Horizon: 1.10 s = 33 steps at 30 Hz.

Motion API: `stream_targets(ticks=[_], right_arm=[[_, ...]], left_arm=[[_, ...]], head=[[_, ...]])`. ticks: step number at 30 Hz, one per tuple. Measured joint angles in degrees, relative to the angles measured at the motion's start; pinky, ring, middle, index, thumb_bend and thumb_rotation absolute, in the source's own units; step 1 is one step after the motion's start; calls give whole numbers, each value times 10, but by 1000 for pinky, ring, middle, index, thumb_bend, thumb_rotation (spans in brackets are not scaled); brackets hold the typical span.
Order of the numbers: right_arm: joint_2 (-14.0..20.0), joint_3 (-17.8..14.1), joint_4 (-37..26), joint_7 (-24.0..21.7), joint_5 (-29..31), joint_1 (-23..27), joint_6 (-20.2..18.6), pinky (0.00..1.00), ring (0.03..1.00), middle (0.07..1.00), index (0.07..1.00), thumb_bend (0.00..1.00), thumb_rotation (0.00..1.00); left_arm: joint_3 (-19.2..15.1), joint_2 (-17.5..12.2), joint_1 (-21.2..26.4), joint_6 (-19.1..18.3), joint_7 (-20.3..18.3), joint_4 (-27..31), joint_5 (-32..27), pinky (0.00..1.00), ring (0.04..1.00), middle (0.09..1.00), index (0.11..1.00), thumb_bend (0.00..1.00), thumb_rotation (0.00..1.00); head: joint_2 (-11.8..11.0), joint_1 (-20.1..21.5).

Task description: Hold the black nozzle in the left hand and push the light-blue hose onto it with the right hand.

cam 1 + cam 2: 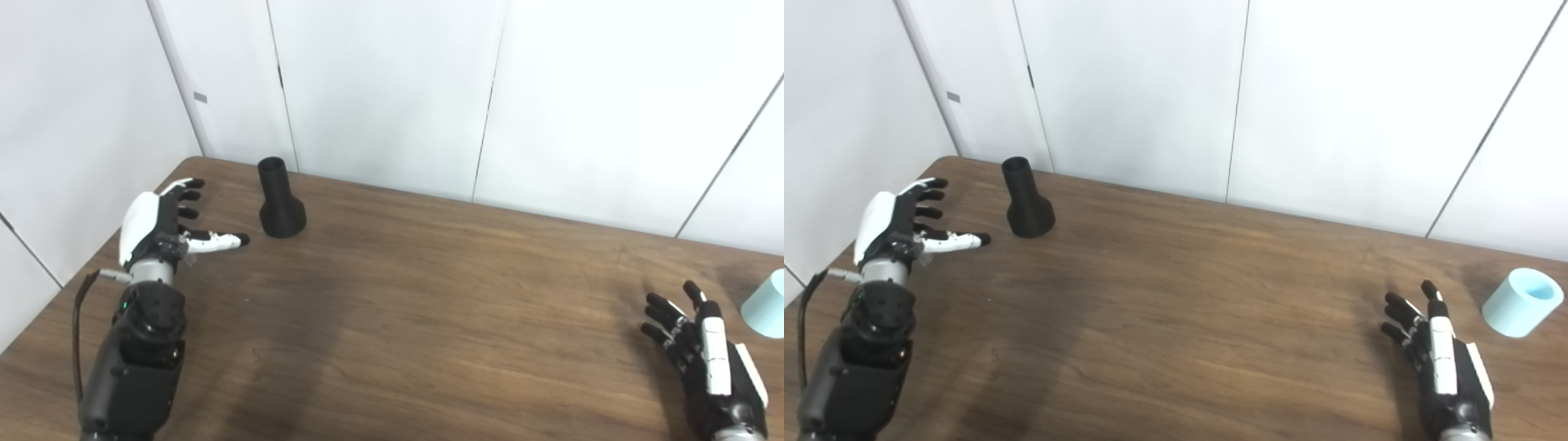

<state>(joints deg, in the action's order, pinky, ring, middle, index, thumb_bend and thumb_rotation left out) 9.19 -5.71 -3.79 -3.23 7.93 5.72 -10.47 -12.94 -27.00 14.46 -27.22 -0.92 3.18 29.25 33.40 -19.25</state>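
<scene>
The black nozzle (pixel 280 199) stands upright on the wooden table (pixel 429 294) at the far left, wide end down. My left hand (pixel 162 223) is open and empty just to its left, a short gap away, thumb pointing toward it. The light-blue hose piece (pixel 1522 302), a short cylinder, stands upright at the right edge of the table. My right hand (pixel 1436 346) is open and empty, a little to the left of the hose and nearer to me, not touching it.
White wall panels (pixel 392 92) stand close behind the table's far edge. The table's left edge runs close to my left arm (pixel 138 361). The table's rounded far-left corner (pixel 196 160) lies just behind the nozzle.
</scene>
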Motion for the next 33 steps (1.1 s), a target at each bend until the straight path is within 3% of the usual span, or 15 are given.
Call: stream_targets(ticks=[3,6,12,20,33], right_arm=[[0,1,-4,3,-5,-1,0,766,828,795,972,361,1000],[-1,2,-7,3,-6,-2,0,780,831,783,970,365,1000],[-1,3,-12,5,-10,-5,1,761,828,779,969,368,1000],[-1,7,-19,6,-25,-9,0,758,817,774,968,362,1000],[-4,6,-23,6,-21,-13,-2,765,824,769,971,384,1000]], left_arm=[[21,-5,19,0,-42,-32,33,720,876,899,892,1000,244],[35,-7,33,0,-69,-58,49,745,904,927,907,1000,221],[58,-12,65,4,-67,-115,29,716,920,951,912,1000,225],[119,-33,112,12,-62,-175,29,707,892,924,920,1000,243],[169,-36,163,33,-16,-264,32,736,898,921,901,1000,216]], head=[[0,1],[2,4],[3,7],[6,11],[11,19]])
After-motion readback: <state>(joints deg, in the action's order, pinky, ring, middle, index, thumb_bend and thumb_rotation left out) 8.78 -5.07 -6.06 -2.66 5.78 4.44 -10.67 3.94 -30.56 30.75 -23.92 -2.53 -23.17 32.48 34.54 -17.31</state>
